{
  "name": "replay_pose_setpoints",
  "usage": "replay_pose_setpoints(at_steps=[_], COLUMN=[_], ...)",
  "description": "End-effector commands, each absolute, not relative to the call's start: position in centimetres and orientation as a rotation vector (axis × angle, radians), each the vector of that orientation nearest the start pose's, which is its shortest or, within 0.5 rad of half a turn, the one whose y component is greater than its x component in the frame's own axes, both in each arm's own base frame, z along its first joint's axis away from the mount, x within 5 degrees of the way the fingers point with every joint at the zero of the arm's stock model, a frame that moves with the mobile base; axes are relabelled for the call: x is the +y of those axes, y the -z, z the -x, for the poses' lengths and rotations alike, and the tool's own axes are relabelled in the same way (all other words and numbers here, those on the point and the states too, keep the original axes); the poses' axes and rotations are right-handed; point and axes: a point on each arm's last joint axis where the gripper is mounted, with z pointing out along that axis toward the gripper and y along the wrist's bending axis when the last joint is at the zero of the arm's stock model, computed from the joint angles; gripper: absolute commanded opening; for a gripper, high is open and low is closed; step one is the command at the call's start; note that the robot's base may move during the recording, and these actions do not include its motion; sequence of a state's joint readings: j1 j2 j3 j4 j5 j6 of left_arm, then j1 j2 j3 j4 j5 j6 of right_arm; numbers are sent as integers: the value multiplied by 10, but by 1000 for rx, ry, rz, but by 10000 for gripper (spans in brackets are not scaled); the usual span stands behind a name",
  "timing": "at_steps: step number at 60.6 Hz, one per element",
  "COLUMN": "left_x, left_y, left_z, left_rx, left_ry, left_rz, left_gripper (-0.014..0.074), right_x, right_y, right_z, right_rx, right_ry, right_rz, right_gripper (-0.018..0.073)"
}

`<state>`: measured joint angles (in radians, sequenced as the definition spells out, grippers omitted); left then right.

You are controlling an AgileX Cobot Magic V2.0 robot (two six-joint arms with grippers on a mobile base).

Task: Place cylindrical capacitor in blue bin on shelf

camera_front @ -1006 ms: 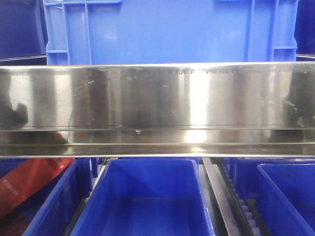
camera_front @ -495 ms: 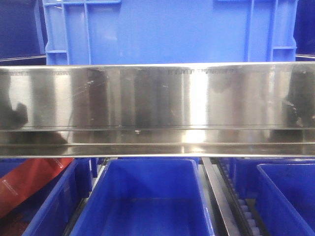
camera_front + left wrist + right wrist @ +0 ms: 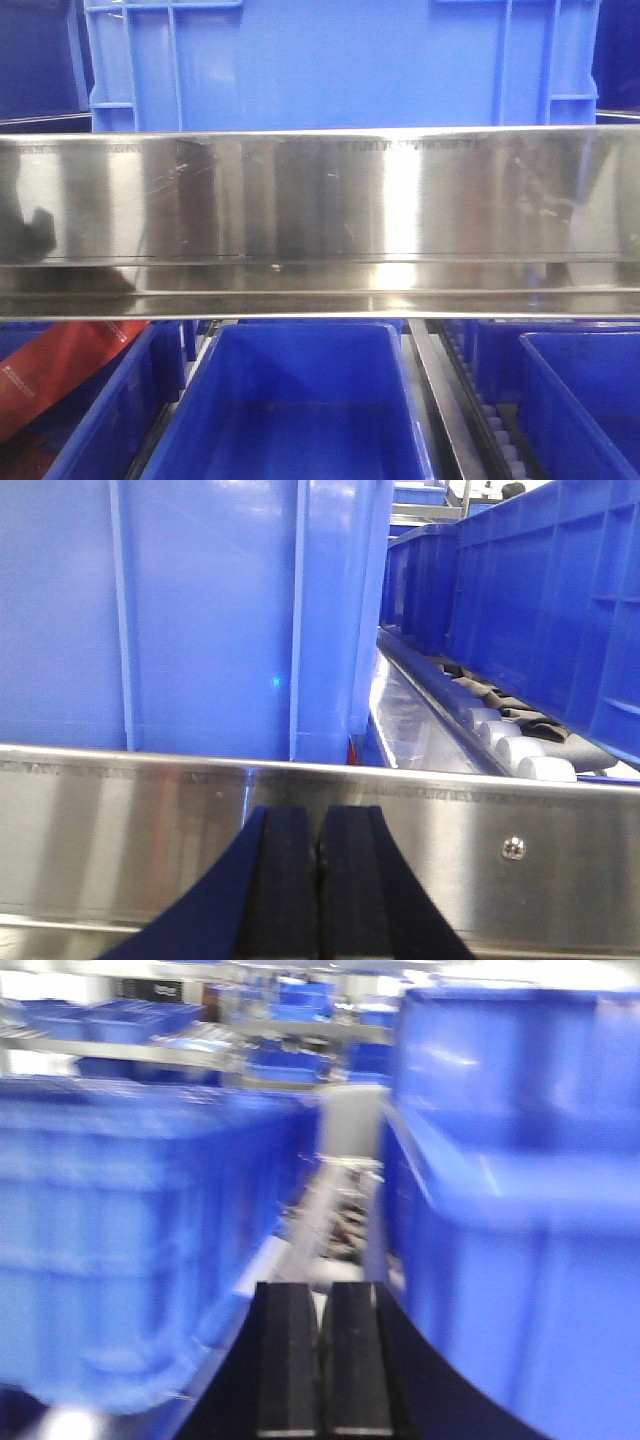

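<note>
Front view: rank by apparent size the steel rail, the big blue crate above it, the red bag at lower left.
1. Steel rail, spans the full frame width.
2. Blue crate, cropped at the top, so its true size is unsure.
3. Red bag, smallest, partly hidden.

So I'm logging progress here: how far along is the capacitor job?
No capacitor shows in any view. Both grippers, left and right, are shut with nothing visible between the pads. The lower middle bin below the shelf rail looks bare where visible. Whether the drop is done or still ahead, I cannot tell.
</note>
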<state>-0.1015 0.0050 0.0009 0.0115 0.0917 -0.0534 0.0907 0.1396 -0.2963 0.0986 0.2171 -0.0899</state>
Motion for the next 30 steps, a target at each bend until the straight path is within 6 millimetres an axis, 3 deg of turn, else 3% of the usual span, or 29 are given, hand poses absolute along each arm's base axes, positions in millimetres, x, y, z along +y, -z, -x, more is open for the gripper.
replay_pose_setpoints(at_steps=[1, 9, 17, 30], left_x=[-6, -6, -6, -6], left_y=[-207, -207, -207, -207], left_z=[-56, -56, -56, -56], left_rx=[1555, 1555, 1555, 1555], left_ry=[115, 115, 115, 115], left_rz=[-41, -41, -41, -41], left_gripper=[-111, -111, -111, -111], right_x=[5, 4, 4, 3], right_y=[-262, -227, -204, -204], right_z=[-54, -54, -56, -56], right_rx=[1532, 1568, 1613, 1582], right_ry=[-67, -60, -47, -35], right_rz=[50, 40, 49, 51], right_gripper=[-162, -162, -162, -162])
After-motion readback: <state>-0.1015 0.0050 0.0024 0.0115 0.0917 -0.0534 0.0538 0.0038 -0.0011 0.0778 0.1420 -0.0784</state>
